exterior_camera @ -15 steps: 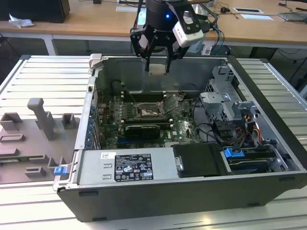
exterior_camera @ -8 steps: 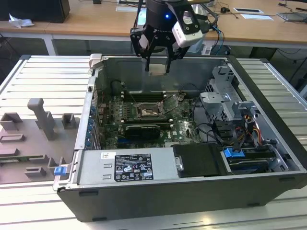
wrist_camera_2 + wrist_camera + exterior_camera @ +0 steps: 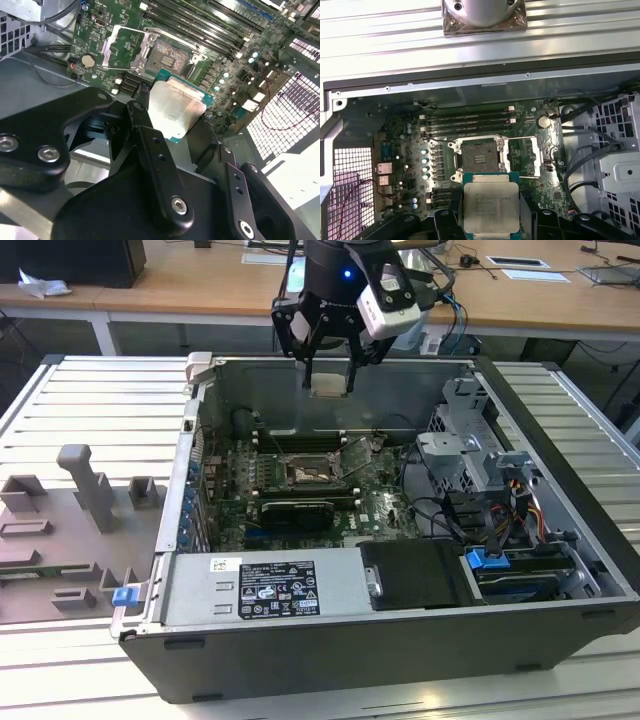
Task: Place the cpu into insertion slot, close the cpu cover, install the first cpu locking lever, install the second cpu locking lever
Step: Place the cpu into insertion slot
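The gripper (image 3: 328, 378) is clenched on the cpu (image 3: 491, 207), pinching two opposite edges and holding it flat, metal face up, in the air over the open case (image 3: 560, 440). The slot (image 3: 479, 160) lies bare on the board below, well apart from the chip, with the cover (image 3: 509, 156) lying open beside it. To seat it well, I judge the chip should be level, edges square to the slot's rim, and lowered gently without sliding, since the contacts look delicate

The chip (image 3: 491, 207) has a dull, brushed silvery metal face. The socket cover (image 3: 114, 55) is bright metal, the circuit board (image 3: 400, 150) glossy green, the case wall (image 3: 400, 390) matt grey metal.
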`<state>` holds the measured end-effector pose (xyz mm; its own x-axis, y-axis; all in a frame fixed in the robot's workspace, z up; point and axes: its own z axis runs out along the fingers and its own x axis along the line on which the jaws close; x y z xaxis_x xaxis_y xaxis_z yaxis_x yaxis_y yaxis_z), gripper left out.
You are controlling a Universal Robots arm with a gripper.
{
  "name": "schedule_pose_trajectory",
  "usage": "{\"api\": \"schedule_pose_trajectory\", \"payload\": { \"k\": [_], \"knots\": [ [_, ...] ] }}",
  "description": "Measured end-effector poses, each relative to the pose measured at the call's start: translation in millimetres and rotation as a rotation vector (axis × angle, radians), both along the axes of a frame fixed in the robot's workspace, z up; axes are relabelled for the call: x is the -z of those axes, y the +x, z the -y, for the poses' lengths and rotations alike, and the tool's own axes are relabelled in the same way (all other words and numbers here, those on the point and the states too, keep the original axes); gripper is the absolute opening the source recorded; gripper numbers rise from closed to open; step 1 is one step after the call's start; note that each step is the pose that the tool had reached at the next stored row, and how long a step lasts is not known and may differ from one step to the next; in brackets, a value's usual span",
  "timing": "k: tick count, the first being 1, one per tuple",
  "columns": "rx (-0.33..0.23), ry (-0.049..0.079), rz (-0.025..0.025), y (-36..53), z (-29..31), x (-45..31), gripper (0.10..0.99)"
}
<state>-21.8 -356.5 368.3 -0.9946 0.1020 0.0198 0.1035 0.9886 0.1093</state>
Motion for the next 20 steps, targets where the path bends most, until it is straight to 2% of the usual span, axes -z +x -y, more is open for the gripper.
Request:
{"api": "schedule_pose_trajectory", "payload": {
  "k": [20],
  "knots": [
    [0.113,0.000,0.0000,-0.2,0.0,0.6,0.541]
  ]
}}
